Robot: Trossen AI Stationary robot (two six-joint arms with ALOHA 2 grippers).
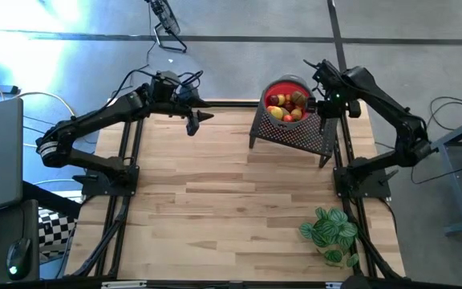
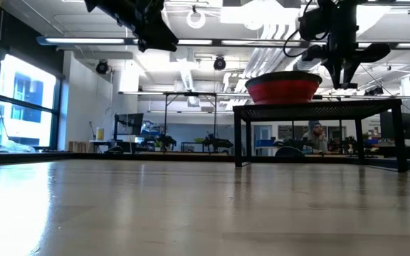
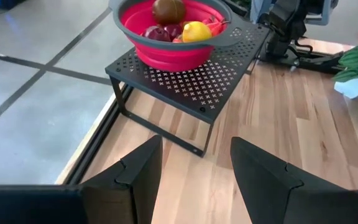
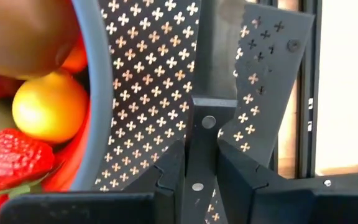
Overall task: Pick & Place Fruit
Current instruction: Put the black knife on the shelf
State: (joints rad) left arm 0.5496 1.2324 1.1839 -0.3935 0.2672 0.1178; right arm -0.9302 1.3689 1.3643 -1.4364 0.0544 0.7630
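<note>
The fruit [image 1: 285,107] is heaped in a red bowl [image 1: 287,88] with a grey rim, which stands on a black perforated stand [image 1: 291,135] at the table's far right. The left wrist view shows a brown piece [image 3: 168,10], a yellow one [image 3: 196,31] and dark red ones. The right wrist view shows an orange-yellow piece [image 4: 50,106] and a strawberry [image 4: 14,158]. My right gripper [image 4: 201,149] points down over the stand's right edge beside the bowl, fingers a narrow gap apart. My left gripper [image 1: 195,122] hangs open above the table's far edge, left of the stand. A knife shows. My right gripper has the knife's dark handle with two rivets [image 4: 208,121] showing in the gap between its fingers. The fingers are closed on it.
A green leafy plant [image 1: 331,233] stands at the table's near right corner. The wooden table top [image 1: 215,201] is bare between the arms. Black frame rails run along the left and right edges. A person [image 2: 315,135] sits far off in the room behind.
</note>
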